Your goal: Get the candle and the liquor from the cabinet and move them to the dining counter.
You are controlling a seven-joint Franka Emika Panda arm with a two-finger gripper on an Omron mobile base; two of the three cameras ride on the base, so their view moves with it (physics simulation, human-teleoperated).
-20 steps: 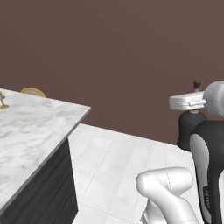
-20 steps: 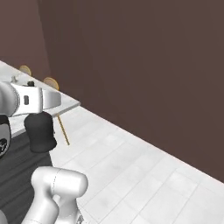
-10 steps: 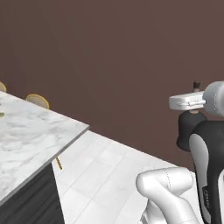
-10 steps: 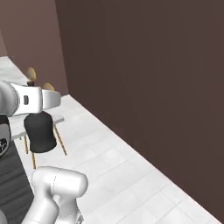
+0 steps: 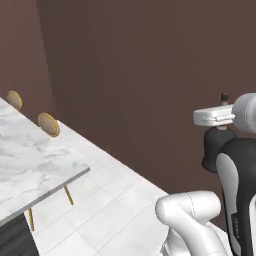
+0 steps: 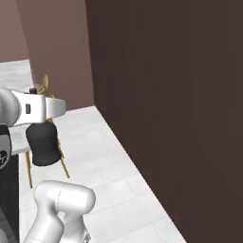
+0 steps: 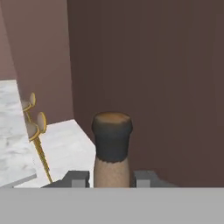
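Liquor (image 6: 43, 144): black bottle, upright, neck clamped between the gripper (image 7: 112, 178) jaws. Dining counter (image 5: 30, 170): marble slab, 2 stools (image 5: 48, 124) beside it.

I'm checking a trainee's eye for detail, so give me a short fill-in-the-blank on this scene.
1. The gripper is shut on the ____.
2. The liquor has a ____ body.
3. The dining counter has a white ____ top.
4. The stools beside the counter have ____ legs.

Missing words: liquor; black; marble; gold
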